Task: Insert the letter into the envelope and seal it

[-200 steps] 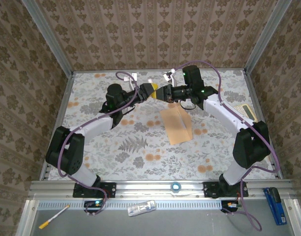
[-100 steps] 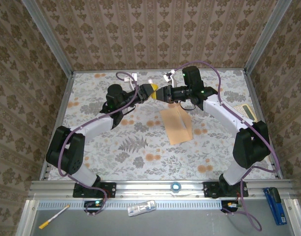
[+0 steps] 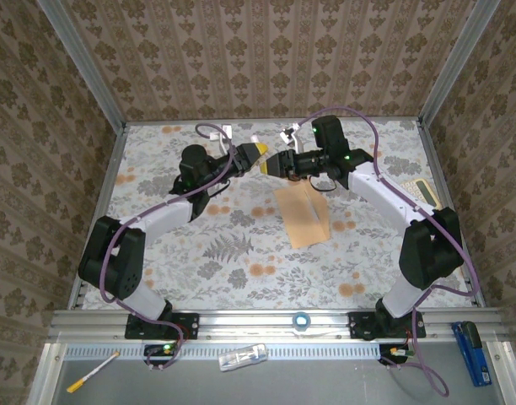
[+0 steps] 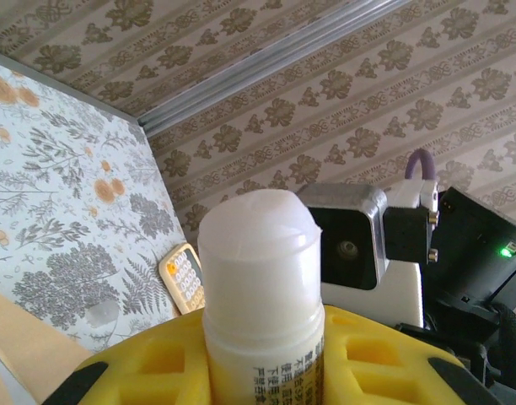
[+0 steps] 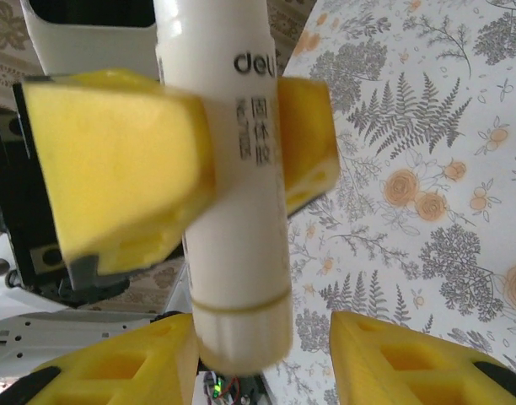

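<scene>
Left gripper [image 3: 254,153] is seen clamped on the middle of a white glue stick [image 5: 241,169], which is held level above the far table with its long axis running near-to-far. Right gripper [image 5: 262,359] is found with jaws parted astride the stick's end, gripping nothing. The tan envelope [image 3: 302,215] is laid flat just nearward, long axis near-to-far, closer to the right arm. Bare tablecloth [image 3: 199,253] is noted leftward, and a calculator [image 3: 416,191] well apart rightward.

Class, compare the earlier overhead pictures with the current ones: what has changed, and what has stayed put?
The right gripper has opened its jaws, letting go of the glue stick; the left gripper, clamped on it, has shifted slightly left. The envelope stayed flat on the tablecloth.
</scene>
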Controlling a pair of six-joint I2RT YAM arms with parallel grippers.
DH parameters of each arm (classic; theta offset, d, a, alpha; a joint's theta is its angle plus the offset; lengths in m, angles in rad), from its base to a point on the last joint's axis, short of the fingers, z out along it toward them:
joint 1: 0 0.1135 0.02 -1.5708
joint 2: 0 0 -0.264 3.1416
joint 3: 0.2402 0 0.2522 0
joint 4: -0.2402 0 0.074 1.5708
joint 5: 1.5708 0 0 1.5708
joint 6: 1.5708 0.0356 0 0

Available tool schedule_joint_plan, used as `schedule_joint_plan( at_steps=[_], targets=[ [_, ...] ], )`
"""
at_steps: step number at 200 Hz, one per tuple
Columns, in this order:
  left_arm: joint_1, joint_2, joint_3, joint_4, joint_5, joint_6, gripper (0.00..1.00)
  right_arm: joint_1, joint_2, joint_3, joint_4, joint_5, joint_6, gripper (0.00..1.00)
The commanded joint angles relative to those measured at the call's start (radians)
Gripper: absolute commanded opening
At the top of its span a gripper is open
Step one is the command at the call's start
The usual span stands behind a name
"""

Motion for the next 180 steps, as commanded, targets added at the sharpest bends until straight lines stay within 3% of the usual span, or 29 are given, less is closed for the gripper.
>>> schedule_joint_plan(
  at_steps=[1, 36, 56, 99, 126, 180],
  targets=[
    [0.019, -0.022, -0.011, 0.012, 0.014, 0.011, 0.15, -0.025, -0.063, -0.011, -0.068, -0.023, -0.052, 0.47],
    [0.059, -0.046, -0.016, -0.084, 0.014, 0.058, 0.16, -0.099, -0.116, -0.034, -0.152, -0.008, -0.087, 0.46],
    [0.063, -0.053, -0.016, -0.169, 0.014, 0.11, 0.16, -0.153, -0.128, -0.039, -0.215, 0.059, -0.089, 0.45],
    [0.037, -0.029, -0.053, -0.296, -0.048, 0.197, 0.16, -0.281, -0.084, -0.08, -0.295, 0.173, -0.026, 0.3],
    [-0.058, 0.003, -0.055, -0.35, -0.11, 0.211, 0.16, -0.3, -0.046, -0.067, -0.388, 0.28, -0.086, 0.19],
    [-0.154, 0.106, -0.046, -0.394, -0.217, 0.163, 0.15, -0.314, 0.01, -0.097, -0.445, 0.431, -0.137, 0.11]
  ],
)
